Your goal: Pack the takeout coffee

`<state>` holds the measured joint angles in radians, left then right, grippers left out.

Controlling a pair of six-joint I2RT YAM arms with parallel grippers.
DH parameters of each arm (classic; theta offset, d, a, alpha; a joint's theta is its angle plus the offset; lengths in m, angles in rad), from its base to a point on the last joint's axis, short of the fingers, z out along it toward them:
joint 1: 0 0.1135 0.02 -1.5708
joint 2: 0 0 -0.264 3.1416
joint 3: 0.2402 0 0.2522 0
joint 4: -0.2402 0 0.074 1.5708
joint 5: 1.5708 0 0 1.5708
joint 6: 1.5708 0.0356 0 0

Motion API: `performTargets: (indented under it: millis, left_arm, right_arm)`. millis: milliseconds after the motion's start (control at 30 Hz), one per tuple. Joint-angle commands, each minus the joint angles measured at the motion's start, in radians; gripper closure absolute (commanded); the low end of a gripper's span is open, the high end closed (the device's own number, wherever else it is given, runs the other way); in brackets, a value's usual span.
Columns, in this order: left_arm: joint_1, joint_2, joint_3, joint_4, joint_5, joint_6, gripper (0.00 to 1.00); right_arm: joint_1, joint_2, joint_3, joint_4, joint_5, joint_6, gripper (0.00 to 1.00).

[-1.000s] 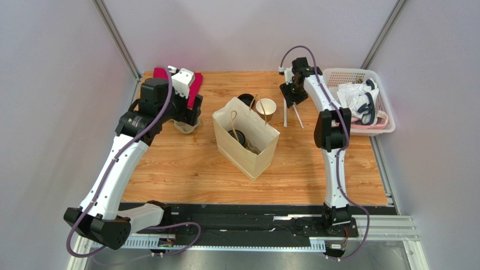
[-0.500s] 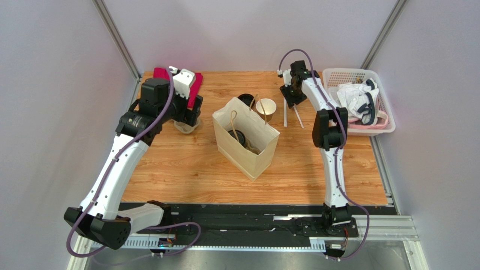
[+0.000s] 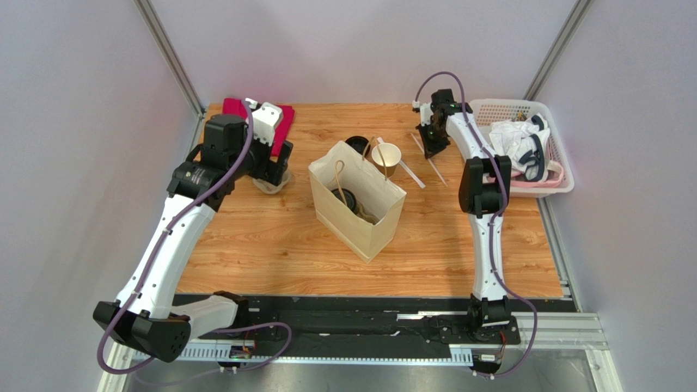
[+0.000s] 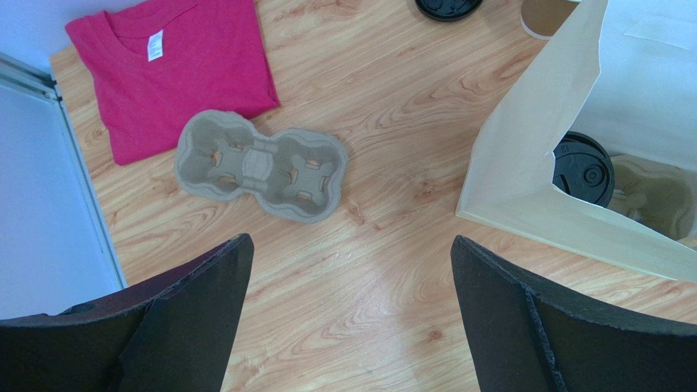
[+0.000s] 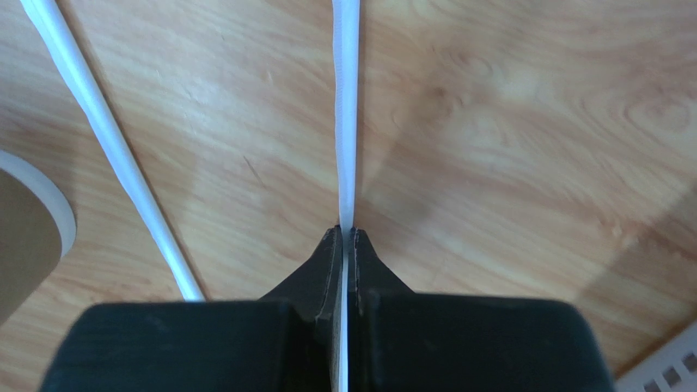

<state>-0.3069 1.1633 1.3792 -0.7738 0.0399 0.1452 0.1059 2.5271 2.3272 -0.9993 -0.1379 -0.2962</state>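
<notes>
Your right hand (image 5: 344,237) is pinched tight on 1 thin white straw (image 5: 348,122), low over the surface (image 5: 507,122). A 2nd straw (image 5: 106,147) lies just beside it. Left hand (image 4: 348,249) is spread wide and holds nothing, above the cup carrier (image 4: 260,166). The takeout coffee (image 4: 582,169) sits inside the paper bag (image 4: 523,139), lid up.

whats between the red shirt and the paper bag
A grey pulp cup carrier at the shirt's edge, then bare table up to the bag; left wrist view.
</notes>
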Motion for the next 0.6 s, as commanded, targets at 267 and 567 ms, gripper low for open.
performTargets:
  millis: [267, 567]
  left_arm:
    - [0.022, 0.019, 0.038, 0.105, 0.034, -0.056, 0.01]
    - [0.058, 0.032, 0.078, 0.171, 0.040, -0.101, 0.01]
  right_arm:
    - [-0.022, -0.695, -0.141, 0.174, -0.120, 0.228, 1.00]
    - [0.096, -0.978, -0.160, 0.425, -0.358, 0.460, 1.00]
